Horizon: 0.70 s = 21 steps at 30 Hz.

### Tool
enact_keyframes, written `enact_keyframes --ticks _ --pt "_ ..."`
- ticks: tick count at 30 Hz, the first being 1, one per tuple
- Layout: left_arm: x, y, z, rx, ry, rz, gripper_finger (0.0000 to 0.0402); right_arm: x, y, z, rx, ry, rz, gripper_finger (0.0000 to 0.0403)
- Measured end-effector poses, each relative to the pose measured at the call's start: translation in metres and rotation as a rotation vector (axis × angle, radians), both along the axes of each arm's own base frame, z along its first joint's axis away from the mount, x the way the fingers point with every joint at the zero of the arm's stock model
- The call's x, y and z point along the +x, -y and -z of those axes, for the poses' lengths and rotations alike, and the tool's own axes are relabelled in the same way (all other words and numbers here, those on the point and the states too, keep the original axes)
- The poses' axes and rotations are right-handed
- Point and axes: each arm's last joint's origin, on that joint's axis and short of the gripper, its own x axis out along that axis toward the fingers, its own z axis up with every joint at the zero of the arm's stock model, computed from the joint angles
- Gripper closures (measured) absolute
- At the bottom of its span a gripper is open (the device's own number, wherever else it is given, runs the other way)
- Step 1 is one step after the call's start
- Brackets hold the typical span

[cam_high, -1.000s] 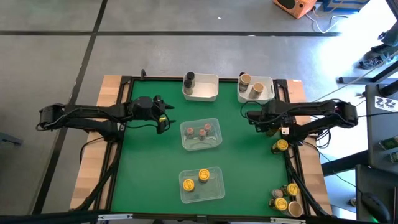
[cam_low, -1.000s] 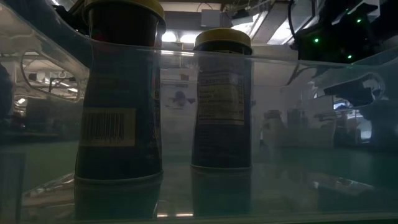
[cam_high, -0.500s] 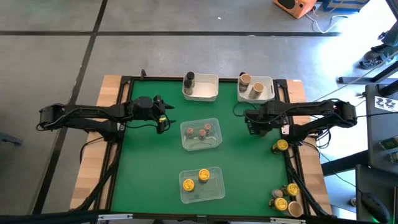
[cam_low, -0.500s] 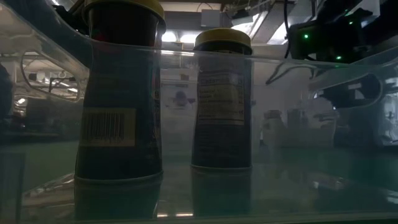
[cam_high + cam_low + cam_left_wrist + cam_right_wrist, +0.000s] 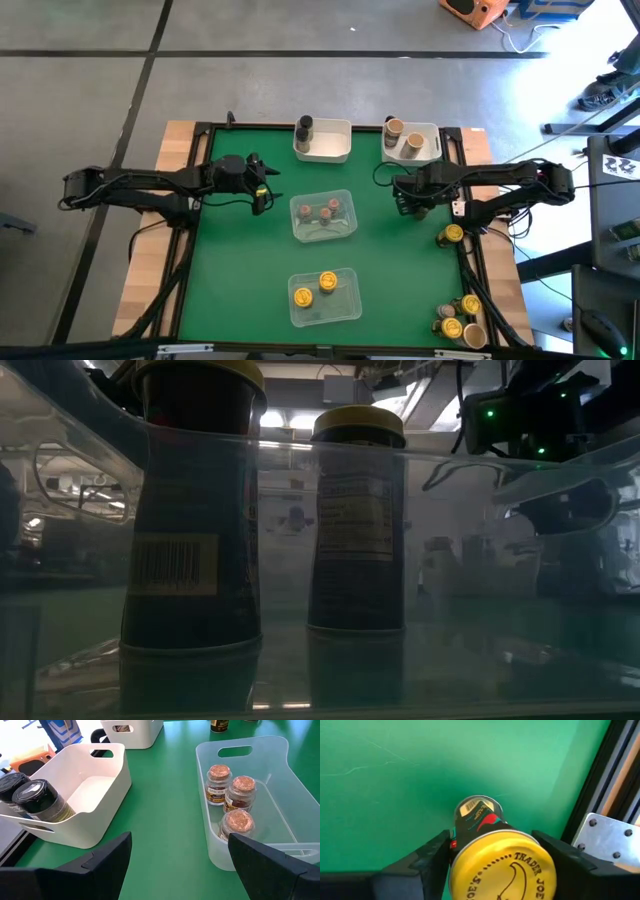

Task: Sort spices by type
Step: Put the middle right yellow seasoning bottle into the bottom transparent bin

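Observation:
My right gripper (image 5: 405, 203) points down near the table's right side and is closing on a yellow-lidded spice jar (image 5: 500, 862). My left gripper (image 5: 262, 195) hangs open and still, left of a clear tray (image 5: 345, 232) that holds three reddish-topped jars (image 5: 232, 795). A nearer clear tray (image 5: 345, 310) holds two yellow-lidded jars (image 5: 315, 290). The far white bin (image 5: 335, 150) holds dark grey jars (image 5: 37, 800). The white bin (image 5: 428, 152) to its right holds tan-lidded jars (image 5: 403, 135). My right gripper is closing its two fingers around the yellow-lidded jar, on the jar's dark sides just under the lid (image 5: 457, 842). The fingers come from above, pointing down. The jar is upright with its lid up; whether its base is on the mat I cannot tell.
One loose yellow-lidded jar (image 5: 452, 235) stands by the right frame rail, and several more jars (image 5: 458, 320) crowd the near right corner. The green mat (image 5: 230, 260) lies bare on the left side and between the trays.
My right gripper has swung from beside the right frame rail a little toward the table's left and tipped until it points down, then stayed there. The left arm has kept still.

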Motion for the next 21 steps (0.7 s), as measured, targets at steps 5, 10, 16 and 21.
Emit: enact_keyframes --ticks 5,10,16,21 --pt "0.000 0.000 0.000 0.000 0.000 0.000 0.0088 0.002 0.001 0.001 -0.005 0.016 -0.047 0.0153" --pt "0.000 0.000 0.000 0.000 0.000 0.000 0.0088 0.010 0.002 -0.007 -0.028 0.064 -0.080 0.0176" --pt "0.000 0.000 0.000 -0.001 0.000 0.000 0.0088 0.022 0.005 -0.030 -0.059 0.145 -0.135 0.0186" --pt "0.000 0.000 0.000 -0.004 0.001 -0.002 0.0088 0.023 0.005 -0.032 -0.060 0.149 -0.154 0.0186"
